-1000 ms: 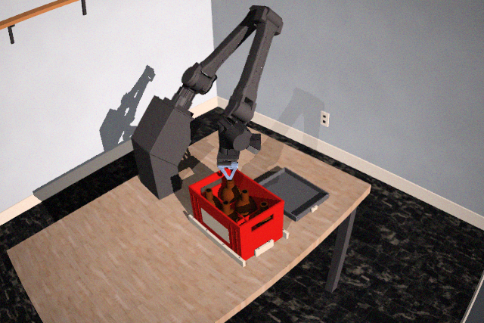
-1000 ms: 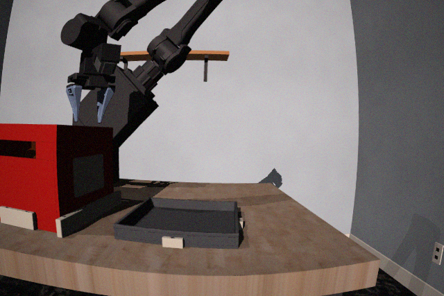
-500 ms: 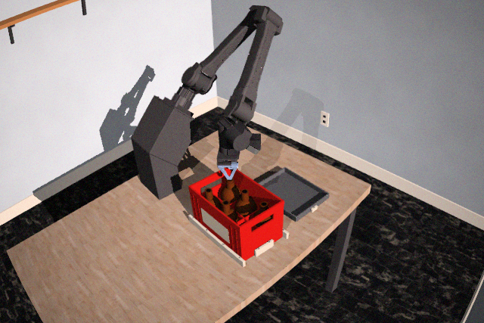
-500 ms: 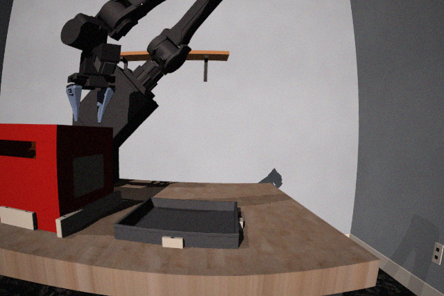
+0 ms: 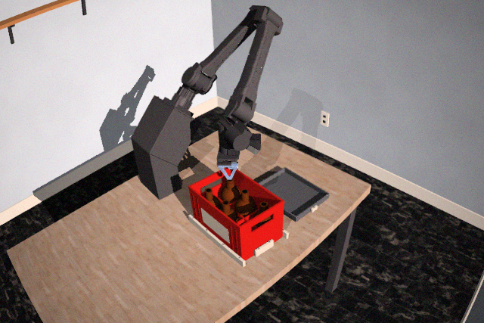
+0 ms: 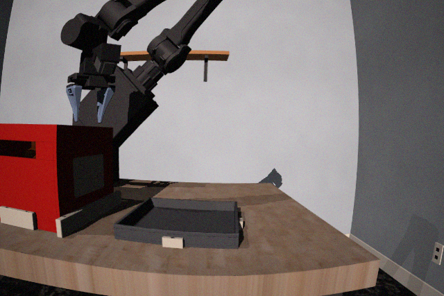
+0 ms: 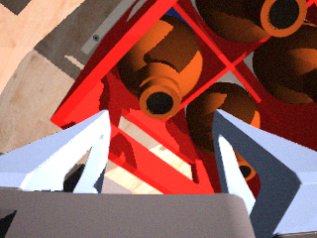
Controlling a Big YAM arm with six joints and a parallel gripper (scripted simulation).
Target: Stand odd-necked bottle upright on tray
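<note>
Above the red crate [image 5: 249, 233] of 5 bottles [image 5: 229, 190], the end effector [image 6: 87, 120] hangs part-open and empty, gray tray [image 6: 179, 237] alongside.

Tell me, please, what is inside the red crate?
Brown bottles stand upright in the crate, split by red dividers. The top view shows five necks; their lower bodies and the crate floor are mostly hidden.

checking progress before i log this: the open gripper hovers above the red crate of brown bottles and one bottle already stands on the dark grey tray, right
Not quite. The dark grey tray holds no bottle; the exterior view shows it bare. The rest stands: the gripper is open, holds nothing, and hovers above the red plastic crate, where the brown bottles stand, as the top view shows.
</note>
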